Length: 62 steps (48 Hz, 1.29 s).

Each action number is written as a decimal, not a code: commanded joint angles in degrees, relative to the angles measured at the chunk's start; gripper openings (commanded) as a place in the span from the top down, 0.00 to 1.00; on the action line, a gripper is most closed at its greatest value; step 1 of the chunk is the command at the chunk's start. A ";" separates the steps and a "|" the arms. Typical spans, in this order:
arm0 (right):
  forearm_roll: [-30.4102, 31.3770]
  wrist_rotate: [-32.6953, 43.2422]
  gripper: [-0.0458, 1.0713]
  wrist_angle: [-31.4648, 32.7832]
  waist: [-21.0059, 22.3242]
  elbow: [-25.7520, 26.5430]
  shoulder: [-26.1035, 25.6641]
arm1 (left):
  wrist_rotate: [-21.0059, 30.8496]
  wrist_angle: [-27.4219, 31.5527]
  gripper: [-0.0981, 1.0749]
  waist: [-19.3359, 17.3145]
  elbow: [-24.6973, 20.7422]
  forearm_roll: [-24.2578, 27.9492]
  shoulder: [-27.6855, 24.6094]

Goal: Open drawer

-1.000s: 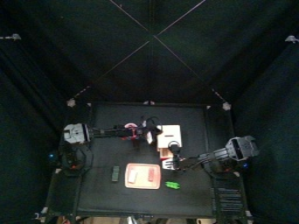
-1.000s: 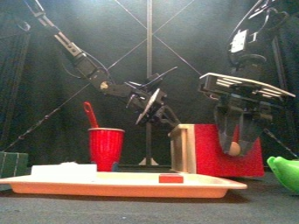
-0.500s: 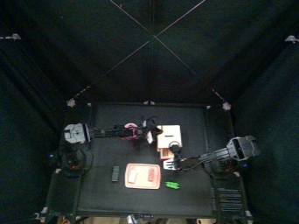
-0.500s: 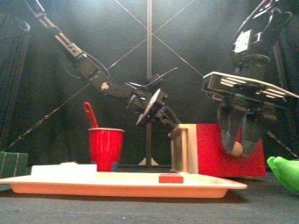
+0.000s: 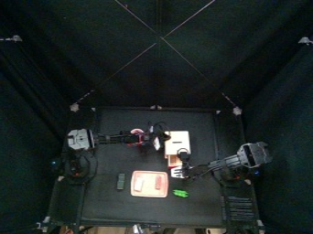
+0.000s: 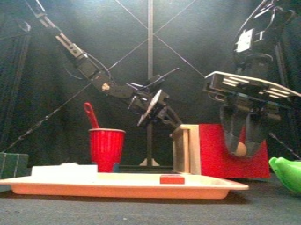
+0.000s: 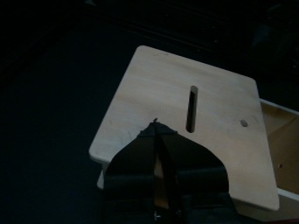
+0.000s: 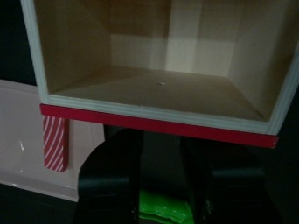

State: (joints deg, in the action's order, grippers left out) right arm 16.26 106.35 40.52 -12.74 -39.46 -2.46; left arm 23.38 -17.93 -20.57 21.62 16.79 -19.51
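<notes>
Top view: drawer (image 5: 180, 141) sits mid-frame on the counter (image 5: 110, 123), pale box. Left arm comes in from frame left, its gripper (image 5: 156, 137) at the box's left edge. Right arm comes from lower right, its gripper (image 5: 182, 170) just below the box. Pink pad (image 5: 149, 183) lower centre, small green thing (image 5: 181, 193) to its right.
Front view: drawer (image 6: 213, 150) right of centre, red front panel w/ pale side. Red cup (image 6: 107, 148) left of it, w/ a red utensil (image 6: 90, 114) sticking up out of it. Pink tray (image 6: 123, 184) across the foreground. Right gripper (image 6: 242, 141) hangs at frame right, in front of the red panel. Green thing (image 6: 286, 173) at far right edge.
Left wrist view: left gripper (image 7: 160, 153) low centre, fingers nearly together, tips over the pale slotted top of the drawer (image 7: 193, 122); can't tell if they pinch anything.
Right wrist view: right gripper (image 8: 162, 166) low centre, fingers apart, holding the drawer's round knob. Drawer (image 8: 163, 61) fills the upper frame, its open cavity w/ a red lower edge.
</notes>
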 commanded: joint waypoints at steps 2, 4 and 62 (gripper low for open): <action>-1.85 -0.18 0.54 0.00 -3.16 -0.26 -0.53 | 0.00 0.88 0.58 -1.14 0.26 -0.09 -0.18; -1.85 -0.18 0.54 0.00 -3.25 -0.18 -0.62 | 0.00 0.88 0.58 -1.14 0.35 -0.09 -0.09; -2.20 0.00 0.54 3.16 -4.66 1.41 -5.54 | 0.00 1.05 0.58 -1.23 0.35 -0.09 -0.09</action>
State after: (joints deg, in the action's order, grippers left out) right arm 13.97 106.35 43.59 -17.31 -39.29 -6.06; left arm 23.47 -17.93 -20.57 21.62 16.79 -19.60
